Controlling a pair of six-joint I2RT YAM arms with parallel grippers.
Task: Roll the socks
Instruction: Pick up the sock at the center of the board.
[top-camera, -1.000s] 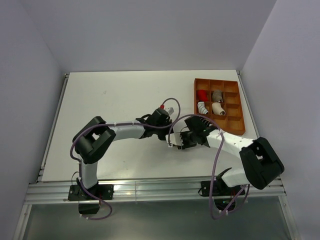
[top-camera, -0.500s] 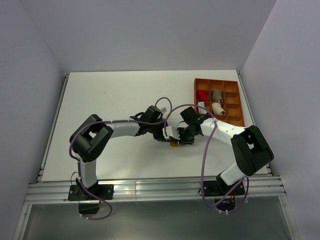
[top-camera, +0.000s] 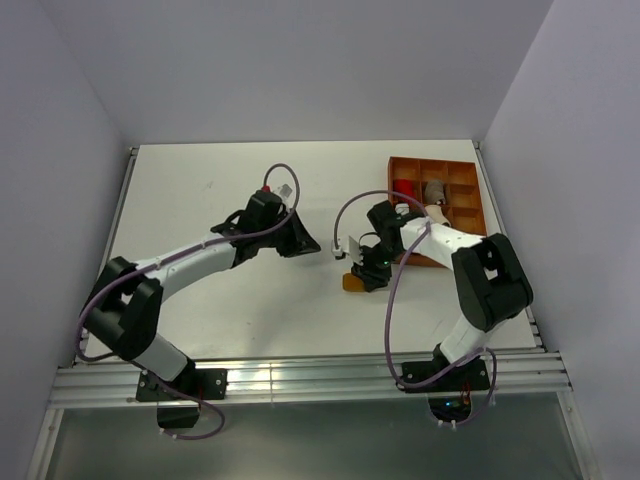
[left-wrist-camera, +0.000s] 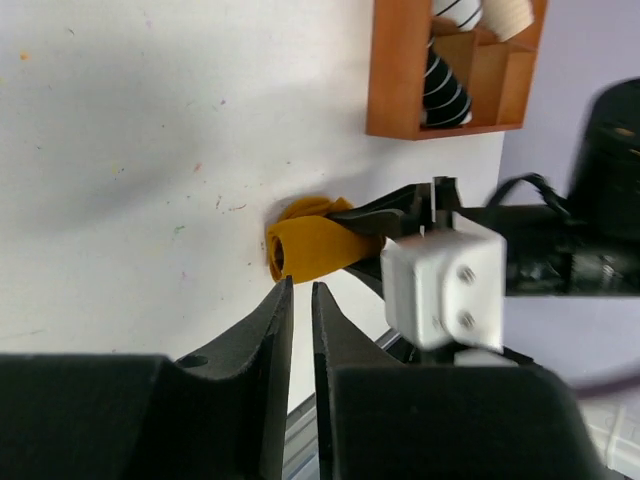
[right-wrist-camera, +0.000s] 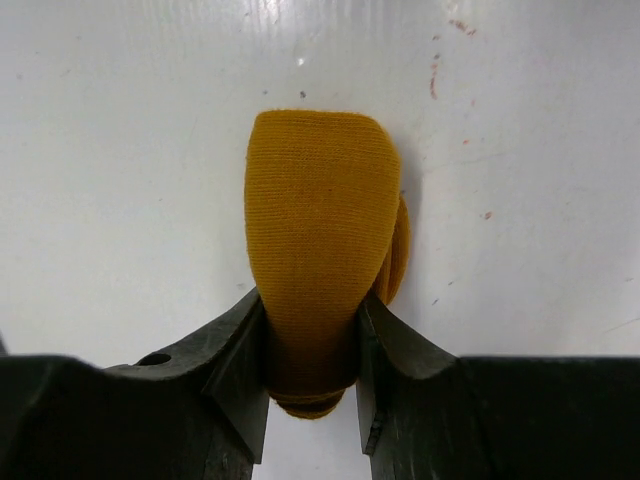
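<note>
Right claw (right-wrist-camera: 310, 310) is clamped on the mustard sock (right-wrist-camera: 320, 210), which lies on the table (right-wrist-camera: 120, 150). Left claw (left-wrist-camera: 301, 300) hangs near the sock, its fingers barely apart and empty.

The right gripper (right-wrist-camera: 312, 305) has its two black fingers (right-wrist-camera: 235, 370) pressed against the sides of a mustard sock (right-wrist-camera: 320, 220) — a rounded, folded bundle, its far end bulging out beyond the fingertips. A second layer of the fabric peeks out along its right edge. It lies on the white table (right-wrist-camera: 120, 150) — a few reddish specks mark the surface at upper right.
</note>
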